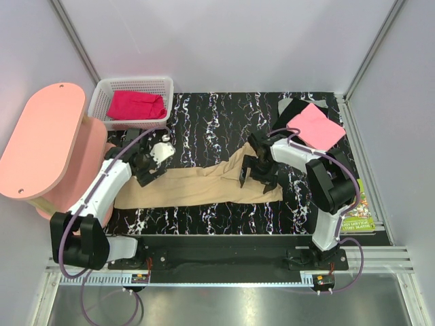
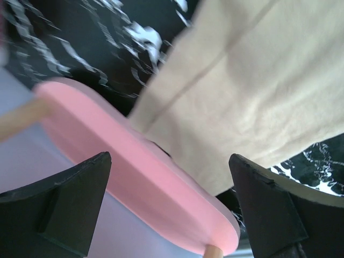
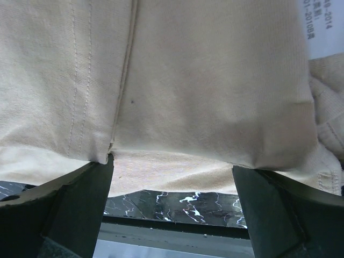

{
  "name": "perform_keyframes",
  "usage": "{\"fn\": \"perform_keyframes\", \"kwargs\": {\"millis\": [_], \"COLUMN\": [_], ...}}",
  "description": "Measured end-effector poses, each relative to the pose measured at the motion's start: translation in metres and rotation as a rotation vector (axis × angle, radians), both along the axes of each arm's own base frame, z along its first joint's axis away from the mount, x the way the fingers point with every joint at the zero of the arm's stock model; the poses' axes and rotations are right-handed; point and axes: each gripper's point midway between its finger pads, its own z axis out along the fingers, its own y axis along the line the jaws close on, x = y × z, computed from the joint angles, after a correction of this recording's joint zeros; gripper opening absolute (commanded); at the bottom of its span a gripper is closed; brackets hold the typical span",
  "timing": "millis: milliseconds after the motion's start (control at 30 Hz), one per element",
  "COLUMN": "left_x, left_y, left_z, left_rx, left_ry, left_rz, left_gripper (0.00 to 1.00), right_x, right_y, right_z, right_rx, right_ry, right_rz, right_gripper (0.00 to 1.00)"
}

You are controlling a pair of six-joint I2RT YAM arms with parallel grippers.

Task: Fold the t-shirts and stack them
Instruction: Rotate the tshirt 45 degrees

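Note:
A tan-beige t-shirt (image 1: 204, 185) lies spread and partly folded on the black marbled mat (image 1: 211, 115). My left gripper (image 1: 147, 170) hovers open over its left end; in the left wrist view the tan cloth (image 2: 258, 91) fills the upper right between the wide-apart fingers (image 2: 59, 207). My right gripper (image 1: 257, 171) is open at the shirt's right end. There a fold of tan cloth (image 3: 204, 97) hangs across both fingertips (image 3: 277, 212). A folded pink t-shirt (image 1: 315, 127) rests on a black t-shirt (image 1: 292, 109) at the back right. A magenta-red t-shirt (image 1: 136, 104) lies in the basket.
The white basket (image 1: 102, 95) stands at the back left. A pink oval side table (image 1: 44, 139) sits left of the mat, close to my left arm, its edge (image 2: 140, 177) right under the left fingers. A green book (image 1: 360, 217) lies at the front right.

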Motion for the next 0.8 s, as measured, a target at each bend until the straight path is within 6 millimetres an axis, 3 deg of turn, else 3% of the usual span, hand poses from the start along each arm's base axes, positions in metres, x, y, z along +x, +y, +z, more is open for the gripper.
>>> {"fn": "perform_keyframes", "kwargs": {"millis": [100, 267, 400, 500, 667, 800], "left_x": [0.002, -0.007, -0.014, -0.021, -0.014, -0.015], "left_y": [-0.017, -0.045, -0.039, -0.029, -0.024, -0.023], "left_z": [0.009, -0.027, -0.073, -0.093, -0.091, -0.091], "left_rx": [-0.034, -0.049, 0.007, 0.062, 0.097, 0.108], "left_ry": [-0.022, 0.119, 0.25, 0.304, 0.274, 0.259], "left_rz": [-0.035, -0.106, -0.094, -0.087, -0.076, -0.067], "left_gripper": [0.99, 0.99, 0.99, 0.99, 0.99, 0.99], "right_x": [0.0, 0.001, 0.004, 0.008, 0.02, 0.045], "right_y": [0.0, -0.002, -0.008, -0.014, -0.018, -0.016], "right_z": [0.0, 0.0, 0.0, -0.001, -0.003, -0.003], "right_rx": [0.0, -0.003, -0.005, -0.007, -0.005, 0.018], "right_ry": [0.0, -0.002, -0.003, -0.002, 0.037, 0.078], "right_rz": [0.0, 0.0, -0.006, -0.015, -0.024, -0.033], "right_gripper": [1.0, 1.0, 1.0, 1.0, 1.0, 1.0]}}
